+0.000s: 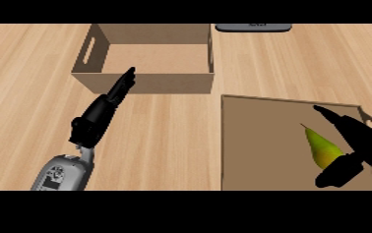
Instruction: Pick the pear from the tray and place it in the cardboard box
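Observation:
A yellow-green pear point(322, 149) lies on the brown tray point(262, 143) at the lower right, its stem pointing up and left. My right hand point(350, 151) comes in from the right edge and brackets the pear: straight fingers lie along its far right side and the thumb sits at its lower end. The pear still rests on the tray. The open cardboard box point(149, 55) stands at the upper left with nothing in it. My left hand point(102, 114) hovers in front of the box's near wall, fingers straight and pointing toward it, holding nothing.
A dark grey flat object point(253, 27) lies at the top edge, right of the box. The box has a slot handle in its left wall. Bare wooden counter point(174, 143) lies between the box and the tray.

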